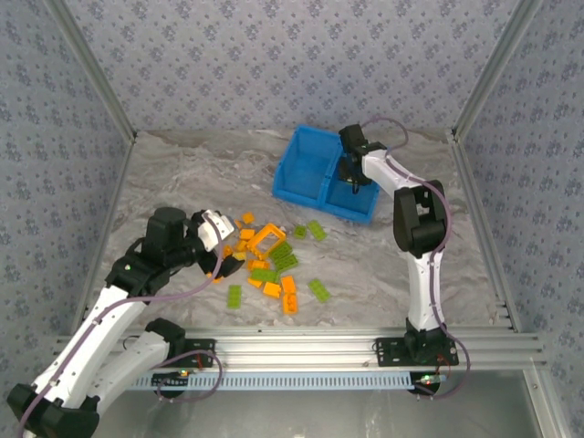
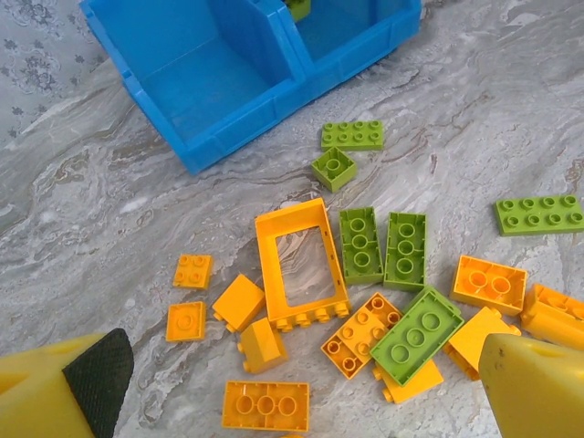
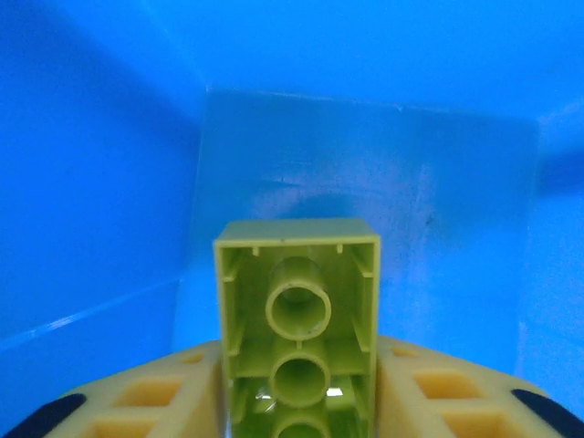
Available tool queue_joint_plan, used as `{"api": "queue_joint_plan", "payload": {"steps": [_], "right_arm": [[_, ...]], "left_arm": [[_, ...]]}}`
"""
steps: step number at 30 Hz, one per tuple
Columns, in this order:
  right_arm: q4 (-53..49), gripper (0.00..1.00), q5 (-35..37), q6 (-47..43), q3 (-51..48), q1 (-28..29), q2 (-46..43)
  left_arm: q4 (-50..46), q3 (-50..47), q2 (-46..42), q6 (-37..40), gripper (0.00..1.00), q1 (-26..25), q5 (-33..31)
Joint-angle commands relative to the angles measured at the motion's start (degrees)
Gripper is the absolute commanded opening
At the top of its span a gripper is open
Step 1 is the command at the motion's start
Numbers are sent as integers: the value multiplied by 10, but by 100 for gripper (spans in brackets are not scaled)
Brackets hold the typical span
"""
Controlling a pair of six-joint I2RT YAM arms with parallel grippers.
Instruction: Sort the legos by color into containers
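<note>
Lime-green brick (image 3: 297,274) sits clamped between the close-set fingers of my right gripper (image 3: 297,370), low inside the blue bin's (image 3: 100,182) right-hand compartment, apparently the green side, while my left gripper (image 2: 310,397) hovers wide open and empty over the unsorted legos (image 2: 361,243).

Green brick (image 3: 297,274) is cut off at the bottom edge
</note>
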Motion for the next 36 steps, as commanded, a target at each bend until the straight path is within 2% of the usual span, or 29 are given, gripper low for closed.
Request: {"api": "queue_joint_plan", "payload": {"steps": [1, 6, 11, 15, 18, 21, 24, 30, 36], "right_arm": [[-25, 51, -12, 6, 23, -4, -12], [-27, 55, -11, -5, 1, -2, -73], [-4, 55, -9, -29, -78, 20, -197], [19, 57, -7, -88, -179, 83, -308], [28, 61, -28, -134, -250, 147, -356], [11, 62, -51, -181, -285, 201, -349], [-14, 62, -27, -218, -289, 235, -299], [-8, 63, -6, -215, -273, 213, -211], [19, 67, -84, -218, -262, 174, -163]], "left_arm": [[12, 12, 0, 5, 99, -2, 15], [13, 10, 2, 4, 99, -2, 18], [16, 6, 2, 5, 99, -4, 16], [18, 1, 3, 9, 99, -6, 22], [21, -2, 5, 14, 99, -6, 37], [25, -5, 10, 14, 99, -6, 44], [24, -4, 19, 16, 99, -6, 43], [12, -1, 32, 17, 99, -7, 36], [13, -3, 22, 20, 99, -7, 30]]}}
